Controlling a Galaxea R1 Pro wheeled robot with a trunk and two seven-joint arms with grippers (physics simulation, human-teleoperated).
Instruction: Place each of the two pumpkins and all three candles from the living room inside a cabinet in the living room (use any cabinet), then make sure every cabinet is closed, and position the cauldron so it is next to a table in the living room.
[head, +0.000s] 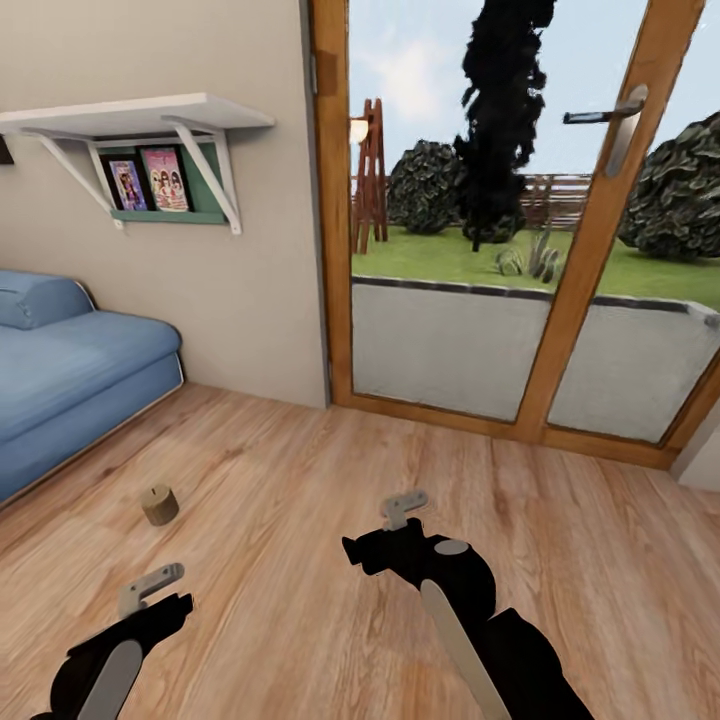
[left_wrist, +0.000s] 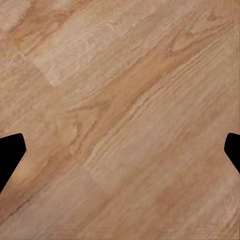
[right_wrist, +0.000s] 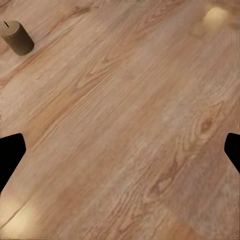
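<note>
Wood-grain floor lies under my arms. A blue sofa sits far left; one candle stands upright near it. My left gripper and right gripper hover, jaws released, empty.

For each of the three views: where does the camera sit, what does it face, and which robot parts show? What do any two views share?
Head: high, looking down past both arms at the floor, candle, sofa and glass door; left tool, right tool.
Left wrist: faces bare floor; dark fingertips at edges.
Right wrist: faces floor and candle; fingertips.
Head and right wrist share the candle.
</note>
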